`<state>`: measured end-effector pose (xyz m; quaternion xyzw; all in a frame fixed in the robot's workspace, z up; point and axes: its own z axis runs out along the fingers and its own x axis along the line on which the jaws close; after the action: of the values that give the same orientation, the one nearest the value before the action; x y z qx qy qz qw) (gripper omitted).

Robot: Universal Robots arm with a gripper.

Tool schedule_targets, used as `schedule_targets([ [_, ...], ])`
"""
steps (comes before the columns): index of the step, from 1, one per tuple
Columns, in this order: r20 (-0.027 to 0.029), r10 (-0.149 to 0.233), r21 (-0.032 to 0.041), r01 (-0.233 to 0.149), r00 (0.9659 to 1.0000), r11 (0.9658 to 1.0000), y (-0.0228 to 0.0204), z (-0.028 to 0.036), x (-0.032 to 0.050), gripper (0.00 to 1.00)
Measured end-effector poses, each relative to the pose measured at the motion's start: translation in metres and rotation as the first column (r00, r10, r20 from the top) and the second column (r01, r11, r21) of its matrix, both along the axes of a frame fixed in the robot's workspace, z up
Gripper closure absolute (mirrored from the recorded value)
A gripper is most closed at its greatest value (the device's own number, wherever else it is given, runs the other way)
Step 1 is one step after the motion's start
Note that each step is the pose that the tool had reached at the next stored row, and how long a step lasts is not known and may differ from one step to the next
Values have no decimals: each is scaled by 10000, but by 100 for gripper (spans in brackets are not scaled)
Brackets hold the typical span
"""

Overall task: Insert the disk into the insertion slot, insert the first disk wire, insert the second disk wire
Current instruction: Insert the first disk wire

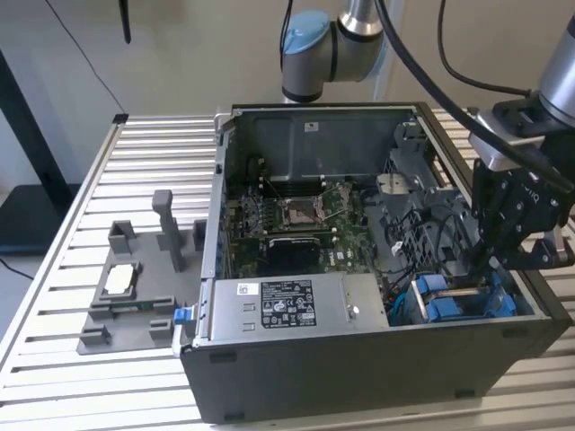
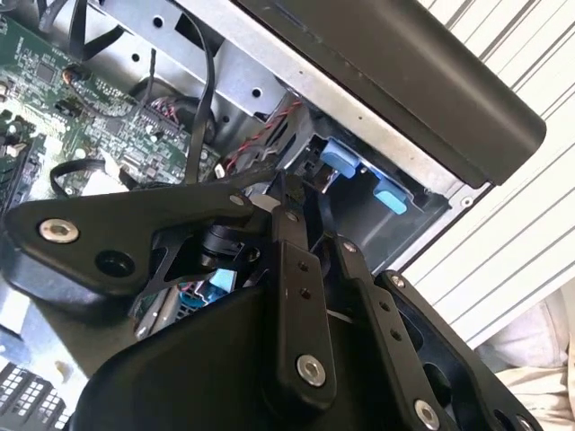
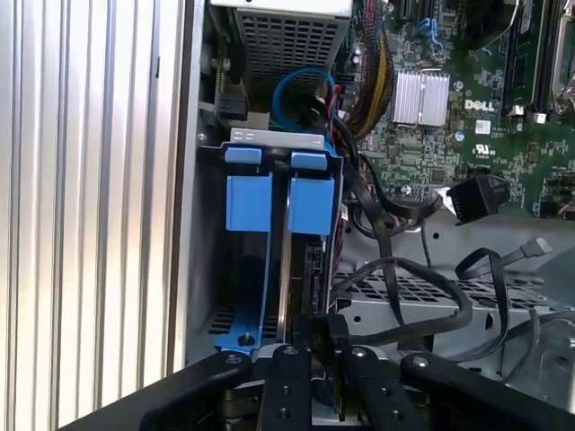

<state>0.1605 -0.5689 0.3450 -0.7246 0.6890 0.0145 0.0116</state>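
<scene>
The insertion slot (image 3: 248,202), a drive bay with blue rails and tabs, sits in the case corner (image 1: 454,301) at the exterior view's right, and its blue tabs (image 2: 341,157) face the second wrist camera. A dark disk (image 3: 310,269) stands edge-on between the rails. My gripper (image 3: 325,346) hangs just over the disk's end, shut on the black plug of a disk wire (image 3: 440,319) that loops off toward the board. In the exterior view my gripper (image 1: 492,260) reaches down into the case beside the bay. My fingers (image 2: 292,269) hide the plug in the second wrist view.
A loose black connector (image 3: 476,197) and another cable end (image 3: 539,244) lie beside the bay. The motherboard (image 1: 296,215) fills the case middle, with a silver labelled box (image 1: 287,305) in front. A grey fixture (image 1: 135,287) stands on the slatted table at the exterior view's left.
</scene>
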Motion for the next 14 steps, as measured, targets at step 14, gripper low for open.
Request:
schedule_targets([
  [14,-13,-948,2,948,9955,9955,0,-26,1,81],
])
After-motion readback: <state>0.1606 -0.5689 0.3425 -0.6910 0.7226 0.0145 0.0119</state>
